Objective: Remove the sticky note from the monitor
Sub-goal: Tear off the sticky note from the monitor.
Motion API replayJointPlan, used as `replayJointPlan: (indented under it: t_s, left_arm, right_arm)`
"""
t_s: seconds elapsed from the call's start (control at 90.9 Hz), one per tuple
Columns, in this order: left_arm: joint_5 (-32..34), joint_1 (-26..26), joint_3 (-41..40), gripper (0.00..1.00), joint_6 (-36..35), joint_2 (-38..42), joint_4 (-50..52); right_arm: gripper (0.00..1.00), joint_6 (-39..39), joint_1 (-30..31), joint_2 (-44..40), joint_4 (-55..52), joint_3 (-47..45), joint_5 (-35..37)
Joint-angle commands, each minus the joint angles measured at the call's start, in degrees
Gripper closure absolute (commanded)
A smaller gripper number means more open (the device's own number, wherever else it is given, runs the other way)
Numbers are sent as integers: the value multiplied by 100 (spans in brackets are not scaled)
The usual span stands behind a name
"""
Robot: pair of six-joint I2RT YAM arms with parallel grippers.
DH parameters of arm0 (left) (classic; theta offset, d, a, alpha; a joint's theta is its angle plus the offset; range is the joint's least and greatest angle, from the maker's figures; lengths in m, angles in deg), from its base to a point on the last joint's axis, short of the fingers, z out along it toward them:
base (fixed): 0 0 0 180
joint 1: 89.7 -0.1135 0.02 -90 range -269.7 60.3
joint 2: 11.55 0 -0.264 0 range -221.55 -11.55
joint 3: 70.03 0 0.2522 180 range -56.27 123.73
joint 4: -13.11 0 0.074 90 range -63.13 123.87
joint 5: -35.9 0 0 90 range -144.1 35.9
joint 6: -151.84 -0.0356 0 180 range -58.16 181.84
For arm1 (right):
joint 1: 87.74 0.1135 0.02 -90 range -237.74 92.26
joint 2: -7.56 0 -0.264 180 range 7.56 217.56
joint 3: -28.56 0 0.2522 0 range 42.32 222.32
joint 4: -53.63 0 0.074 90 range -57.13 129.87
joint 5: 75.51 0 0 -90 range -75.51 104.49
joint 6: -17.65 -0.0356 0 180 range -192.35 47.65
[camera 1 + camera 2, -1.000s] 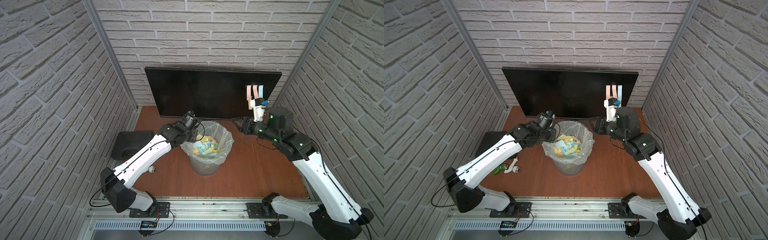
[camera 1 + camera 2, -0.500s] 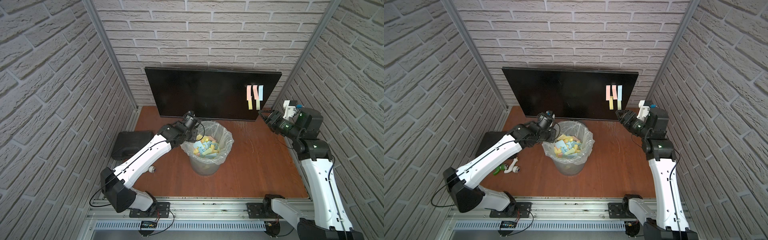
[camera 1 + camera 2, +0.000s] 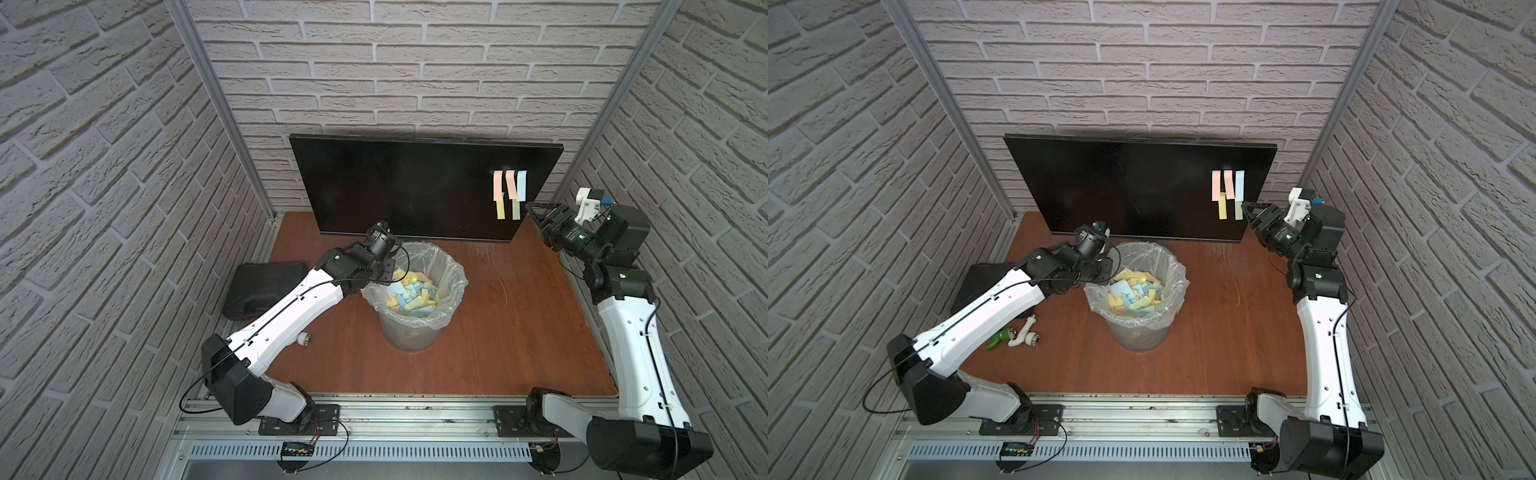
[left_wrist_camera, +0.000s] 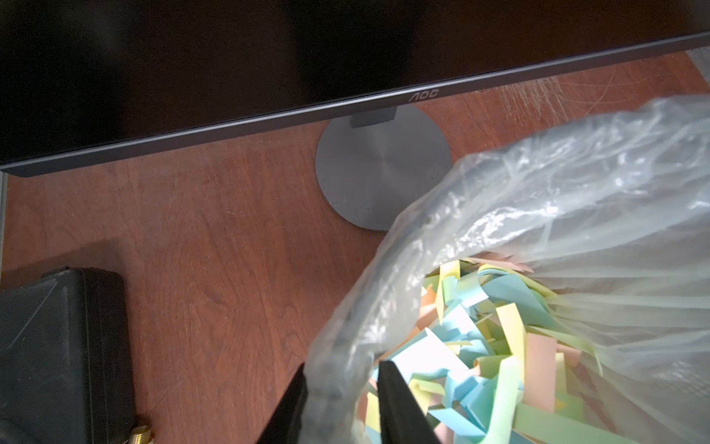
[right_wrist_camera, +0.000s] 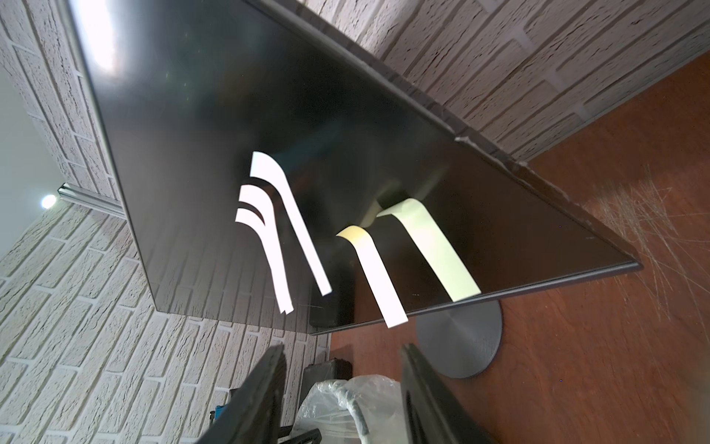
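Observation:
The monitor (image 3: 395, 187) (image 3: 1121, 187) stands at the back of the table with its screen dark. Several sticky notes (image 3: 509, 193) (image 3: 1227, 193) hang on its right part: pink and blue strips above, a yellow (image 3: 500, 210) and a green one (image 3: 515, 209) below. My right gripper (image 3: 536, 216) (image 3: 1252, 216) hovers just right of the lower notes, open and empty. In the right wrist view the notes (image 5: 284, 230) curl off the screen ahead of the gripper (image 5: 342, 351). My left gripper (image 4: 343, 371) (image 3: 388, 270) is shut on the bin liner (image 4: 538, 192) at the rim.
A lined bin (image 3: 453, 282) with several discarded notes stands mid-table. The monitor's round base (image 4: 380, 165) sits behind it. A black case (image 3: 262, 286) lies at the left, small fittings (image 3: 1017, 334) beside the left arm. Brick walls stand close on both sides.
My right arm swung away from above the bin to the right, then its gripper came up beside the lower notes on the monitor. The left arm has not moved.

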Motion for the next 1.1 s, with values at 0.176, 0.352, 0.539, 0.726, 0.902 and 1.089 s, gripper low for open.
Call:
replayJointPlan:
  t_s: [0.176,0.352,0.539,0.726,0.902,1.089]
  left_arm:
    - [-168,44,53,69,84,-107,-121]
    - [-173,47,88,69,67,-112,-101]
    - [-185,50,147,69,67,-153,-63]
    - [-185,45,153,69,63,-154,-58]
    - [-188,48,158,69,71,-163,-64]
    - [-187,47,179,69,59,-160,-58]
  right_arm:
    - [54,83,-12,418,770,446,-202]
    - [57,56,21,606,867,534,-255]
    - [58,118,87,721,892,623,-266]
    - [63,140,193,832,876,721,-257]
    - [67,213,283,859,811,801,-202]
    - [80,293,300,817,727,775,-102]
